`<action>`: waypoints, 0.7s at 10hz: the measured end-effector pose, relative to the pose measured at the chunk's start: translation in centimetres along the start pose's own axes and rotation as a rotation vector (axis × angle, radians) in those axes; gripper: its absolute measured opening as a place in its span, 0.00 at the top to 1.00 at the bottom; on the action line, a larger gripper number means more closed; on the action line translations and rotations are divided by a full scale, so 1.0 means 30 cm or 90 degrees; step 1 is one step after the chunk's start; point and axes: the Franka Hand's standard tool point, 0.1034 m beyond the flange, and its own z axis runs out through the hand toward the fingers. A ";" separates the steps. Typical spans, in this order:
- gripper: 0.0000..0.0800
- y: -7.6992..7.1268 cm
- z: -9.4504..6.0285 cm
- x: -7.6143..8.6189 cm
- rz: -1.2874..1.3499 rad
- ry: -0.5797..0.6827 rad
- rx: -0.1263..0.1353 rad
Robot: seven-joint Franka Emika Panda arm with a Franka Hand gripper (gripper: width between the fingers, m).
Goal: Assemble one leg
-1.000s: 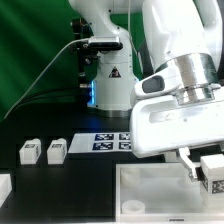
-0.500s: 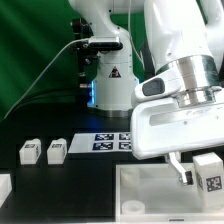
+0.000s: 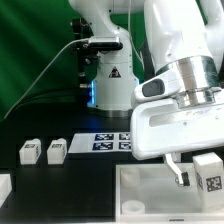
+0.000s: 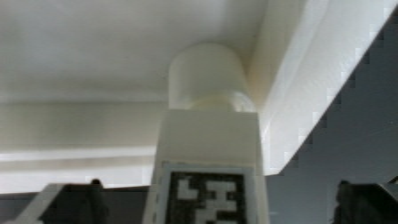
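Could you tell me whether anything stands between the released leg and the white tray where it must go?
Nothing visible does. The small white tagged plastic leg sits between the open gripper fingers, its rounded end facing the large white tray at a bare corner; the socket itself is unclear.

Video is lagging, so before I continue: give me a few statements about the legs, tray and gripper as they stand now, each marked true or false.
1. The gripper has released the tagged leg. True.
2. Two loose legs sit on the table at the exterior view's left. True.
3. The marker board lies on the tray. False: it lies on the table beyond the tray.
4. The released leg's tag is hidden in the exterior view. False: the tag faces that camera.
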 end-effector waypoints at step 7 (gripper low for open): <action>0.19 -0.006 -0.031 0.033 0.002 -0.052 0.009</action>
